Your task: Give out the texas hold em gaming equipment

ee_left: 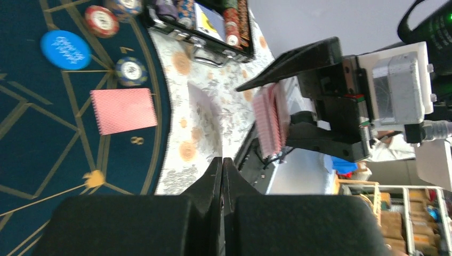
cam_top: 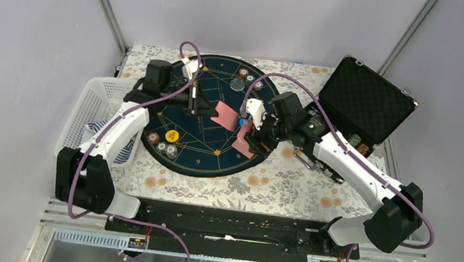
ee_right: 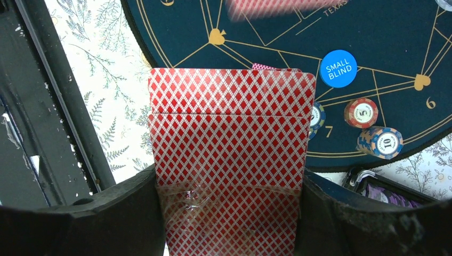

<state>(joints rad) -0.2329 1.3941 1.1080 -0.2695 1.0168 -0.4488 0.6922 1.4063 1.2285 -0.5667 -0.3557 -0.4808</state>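
Observation:
My right gripper [cam_top: 252, 136] [ee_right: 229, 181] is shut on a deck of red-backed playing cards [ee_right: 229, 144] and holds it over the mat's right edge. The deck [ee_left: 269, 122] also shows edge-on in the left wrist view. A single card [cam_top: 225, 114] [ee_left: 122, 109] lies face down on the dark-blue mat [cam_top: 214, 152]. Just left of that card, my left gripper [cam_top: 211, 109] [ee_left: 222, 162] is shut with another card between its fingers. A blue SMALL BLIND button [ee_right: 338, 68] and poker chips [ee_right: 361, 112] lie near the deck. A yellow button [cam_top: 172, 136] with chips [cam_top: 161, 146] sits at the mat's front left.
The open black case [cam_top: 364, 106] stands at the back right with chips in it. A white basket [cam_top: 90, 108] sits at the left table edge. More chips [cam_top: 244, 73] lie at the mat's far side. A floral cloth [cam_top: 276, 182] covers the table.

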